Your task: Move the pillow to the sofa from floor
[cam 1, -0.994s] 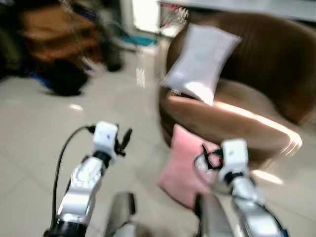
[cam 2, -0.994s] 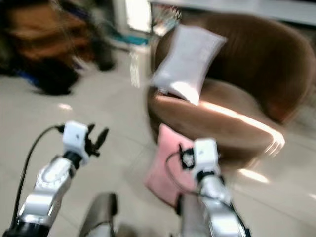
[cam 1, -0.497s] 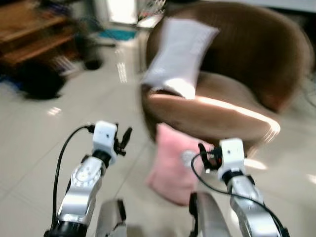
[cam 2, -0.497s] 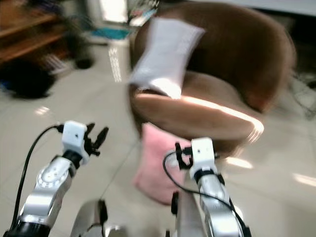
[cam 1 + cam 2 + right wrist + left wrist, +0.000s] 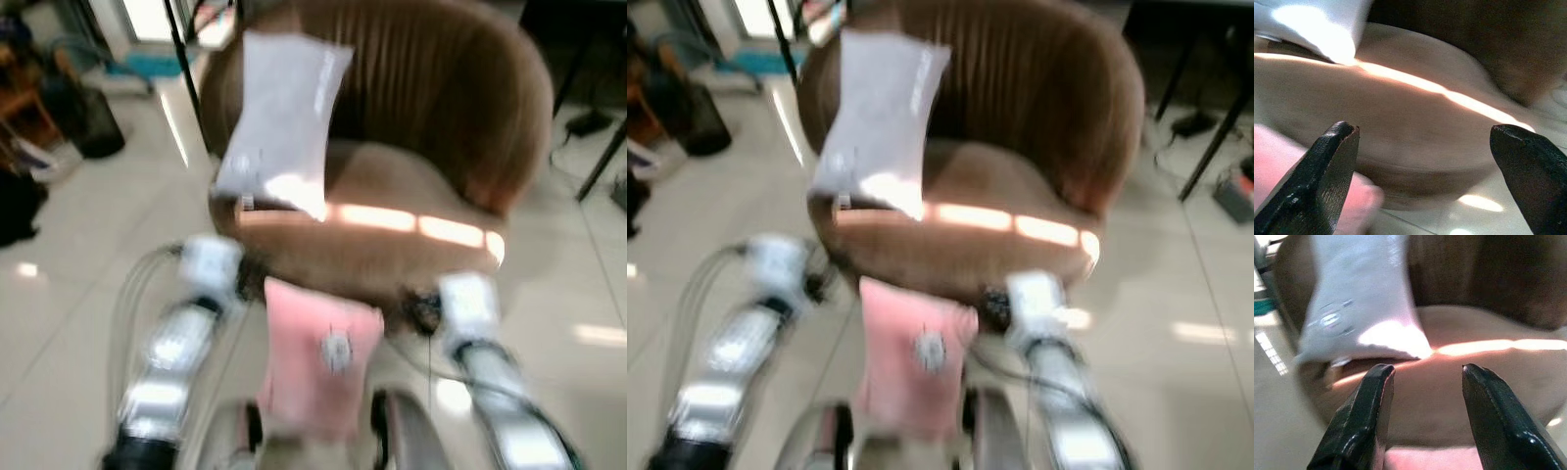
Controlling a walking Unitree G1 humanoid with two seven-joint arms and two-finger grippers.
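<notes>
We face a round brown sofa (image 5: 431, 147) standing on the pale tiled floor (image 5: 69, 255), and the head views are blurred, which is our first worry: we judge that reaching while the picture smears could put a hand in the wrong place. A white pillow (image 5: 279, 117) leans upright against the sofa's left side, its lower edge on the seat, and it is not the one we want; a careless reach toward the far left could snag it or knock it off. The pink pillow (image 5: 318, 352) stands on the floor against the near front of the sofa, between our two arms, leaning on the seat's base. Pressed so close, it leaves little room behind it, so fingers sent in from the near side may only shove it flatter against the sofa instead of closing round an edge. Soft stuffing could also slip out of a shallow pinch during the lift. Our left hand (image 5: 1422, 374) is released, fingers spread and holding nothing, aimed at the seat front above the pink edge. Our right hand (image 5: 1425, 132) is likewise spread wide and empty, near the pink pillow's right corner.
</notes>
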